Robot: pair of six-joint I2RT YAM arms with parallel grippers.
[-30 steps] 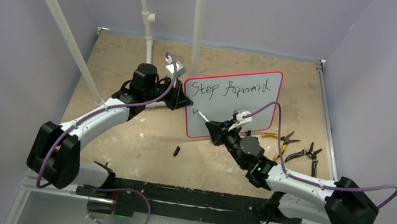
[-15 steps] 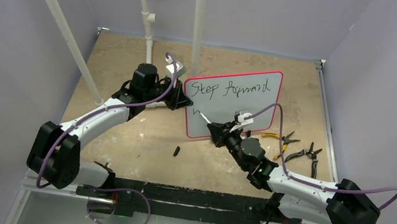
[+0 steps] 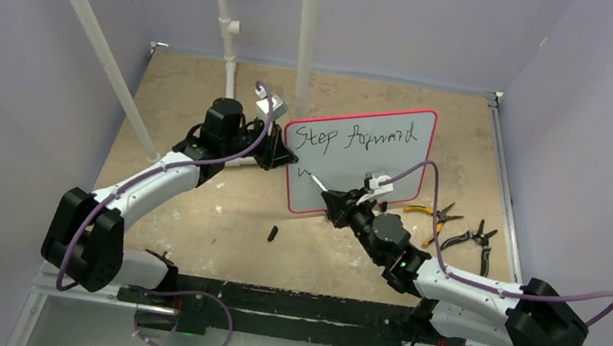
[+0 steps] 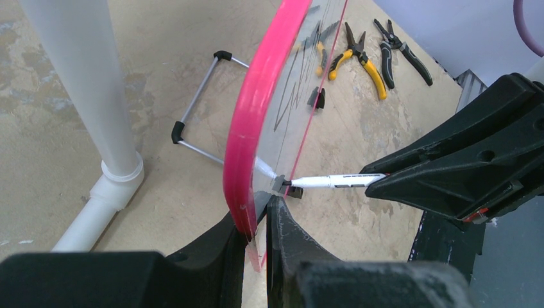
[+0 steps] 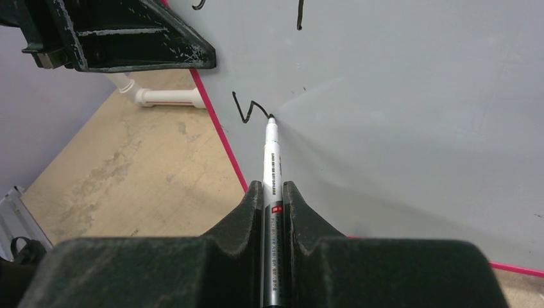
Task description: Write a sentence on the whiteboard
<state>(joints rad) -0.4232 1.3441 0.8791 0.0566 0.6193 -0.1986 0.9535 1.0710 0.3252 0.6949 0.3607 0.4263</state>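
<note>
The whiteboard [image 3: 368,159] stands tilted on the table, pink-framed, with "Step forward" in black across its top and a short zigzag stroke [image 5: 251,109] starting the second line at the left. My left gripper [image 3: 283,156] is shut on the board's left edge [image 4: 247,186]. My right gripper [image 3: 333,202] is shut on a white marker [image 5: 272,160], whose tip touches the board at the end of the zigzag. The marker also shows in the left wrist view [image 4: 333,181].
Two pairs of pliers [image 3: 437,217] [image 3: 475,237] lie right of the board. A small black cap [image 3: 273,233] lies on the table in front. White pipes [image 3: 232,36] stand behind the board, and the board's wire stand [image 4: 192,128] rests behind it.
The marker tip has moved slightly right along the second line, lengthening the zigzag stroke. The left arm and board have not moved.
</note>
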